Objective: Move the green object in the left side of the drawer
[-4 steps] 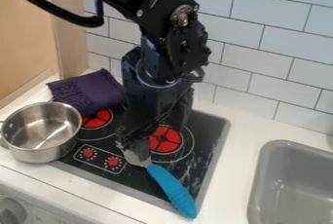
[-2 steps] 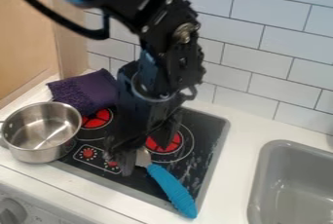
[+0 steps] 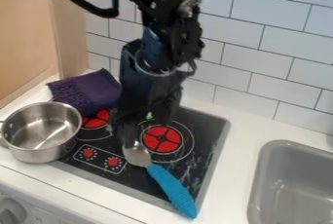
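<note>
The gripper (image 3: 149, 129) hangs over the middle of the stove, its fingers apart. A small green patch (image 3: 149, 116) shows between the fingers; most of that object is hidden, and whether it touches them I cannot tell. Just in front of the left finger lies the metal head (image 3: 137, 155) of a spoon or spatula, whose blue handle (image 3: 172, 189) runs toward the stove's front right edge.
A steel pot (image 3: 40, 142) stands at the left, overlapping the stove (image 3: 209, 135). Behind it lies a folded purple cloth (image 3: 88, 91). The grey sink (image 3: 260, 184) is at the right; a tiled wall rises behind.
The gripper has shifted slightly away from the blue-handled utensil, uncovering its metal head and the right burner. A bit of green now shows between the fingers.
</note>
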`<state>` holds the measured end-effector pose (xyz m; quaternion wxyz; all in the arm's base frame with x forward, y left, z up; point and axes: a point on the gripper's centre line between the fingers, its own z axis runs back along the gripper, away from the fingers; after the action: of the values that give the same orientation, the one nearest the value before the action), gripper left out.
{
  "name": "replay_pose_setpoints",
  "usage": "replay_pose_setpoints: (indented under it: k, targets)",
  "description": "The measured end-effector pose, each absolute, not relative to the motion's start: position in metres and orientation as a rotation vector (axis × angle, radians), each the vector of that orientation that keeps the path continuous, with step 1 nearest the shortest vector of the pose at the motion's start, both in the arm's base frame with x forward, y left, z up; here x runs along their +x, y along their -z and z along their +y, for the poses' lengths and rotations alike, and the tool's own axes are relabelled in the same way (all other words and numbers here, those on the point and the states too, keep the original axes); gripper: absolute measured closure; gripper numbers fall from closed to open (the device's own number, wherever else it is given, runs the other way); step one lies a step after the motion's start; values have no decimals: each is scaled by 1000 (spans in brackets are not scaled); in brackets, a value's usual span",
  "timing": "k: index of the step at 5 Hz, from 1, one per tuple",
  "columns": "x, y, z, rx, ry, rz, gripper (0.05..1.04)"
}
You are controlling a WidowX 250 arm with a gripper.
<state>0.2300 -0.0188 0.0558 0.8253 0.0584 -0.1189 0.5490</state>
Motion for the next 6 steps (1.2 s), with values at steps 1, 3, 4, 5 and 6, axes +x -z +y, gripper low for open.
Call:
replay_pose_setpoints:
  k: [1,3,4,5,6]
  targets:
    - [255,-64,-10,81,-1171,-300,85]
    - [280,-60,11,63,-1170,-315,85]
    - [291,-56,22,86,-1170,-317,85]
    - [307,-49,25,89,-1169,-327,85]
    - [319,-42,24,76,-1174,-335,85]
